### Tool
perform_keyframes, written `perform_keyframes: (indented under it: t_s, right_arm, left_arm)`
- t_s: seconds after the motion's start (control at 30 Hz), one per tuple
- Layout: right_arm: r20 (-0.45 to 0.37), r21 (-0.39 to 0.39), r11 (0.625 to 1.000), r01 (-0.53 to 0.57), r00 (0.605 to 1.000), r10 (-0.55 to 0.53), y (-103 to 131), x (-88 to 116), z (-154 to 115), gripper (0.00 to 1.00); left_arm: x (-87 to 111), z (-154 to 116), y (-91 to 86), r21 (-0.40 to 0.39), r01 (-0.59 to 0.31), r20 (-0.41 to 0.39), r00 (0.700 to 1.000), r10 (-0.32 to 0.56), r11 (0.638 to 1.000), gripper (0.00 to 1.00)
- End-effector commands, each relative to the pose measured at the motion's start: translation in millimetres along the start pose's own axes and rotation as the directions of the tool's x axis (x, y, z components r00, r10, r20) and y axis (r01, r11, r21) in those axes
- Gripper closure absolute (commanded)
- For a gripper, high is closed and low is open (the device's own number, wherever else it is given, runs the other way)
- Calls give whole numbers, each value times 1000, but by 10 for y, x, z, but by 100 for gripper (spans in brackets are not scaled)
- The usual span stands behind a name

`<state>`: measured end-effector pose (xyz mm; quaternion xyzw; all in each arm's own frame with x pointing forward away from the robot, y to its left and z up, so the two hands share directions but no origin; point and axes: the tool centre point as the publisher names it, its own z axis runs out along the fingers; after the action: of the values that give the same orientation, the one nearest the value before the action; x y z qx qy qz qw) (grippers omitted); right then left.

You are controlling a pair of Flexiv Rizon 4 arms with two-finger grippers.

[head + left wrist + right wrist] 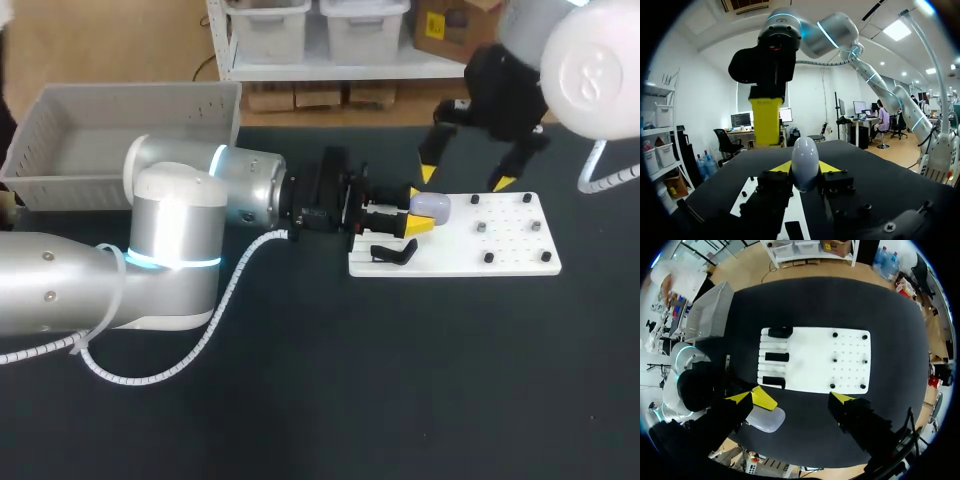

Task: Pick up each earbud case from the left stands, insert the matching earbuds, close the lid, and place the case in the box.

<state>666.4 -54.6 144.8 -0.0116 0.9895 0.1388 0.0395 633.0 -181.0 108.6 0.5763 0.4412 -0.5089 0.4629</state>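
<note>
My left gripper [417,210] is shut on a pale, egg-shaped earbud case [434,207] with its lid closed, held just over the left part of the white board [515,240]. In the left wrist view the case [805,154] stands upright between the yellow tips of that gripper [805,168]. My right gripper [466,178] hangs open above the board's far edge, close to the case and not touching it. In the right wrist view the case [765,419] lies beside one finger of the open right gripper [792,398]. No earbuds show.
The board carries black stands [776,357] on its left strip and several small black pegs [481,228] on its right half. A grey box [60,175] stands at the table's far left. The dark table [400,380] stretches in front of the board.
</note>
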Motion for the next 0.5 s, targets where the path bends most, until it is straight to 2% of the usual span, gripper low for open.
perform_keyframes:
  t_s: [0.03,0.17,0.37,0.5]
  right_arm:
    - [139,-30,999,16,990,-12,-101,171,-272,0]
    - [213,-38,995,90,974,-80,-113,287,-531,0]
    - [225,-49,996,71,973,-59,-262,485,-734,0]
    - [241,-63,997,36,970,-20,-381,537,-809,0]
  left_arm:
    - [7,1,-15,-6,-3,2,1000,3,1000,100]
    - [-11,-35,-11,-16,-4,2,1000,4,1000,100]
    - [-264,-491,83,-127,-29,12,999,31,992,100]
    - [-411,-759,132,-174,-72,-20,997,70,982,100]
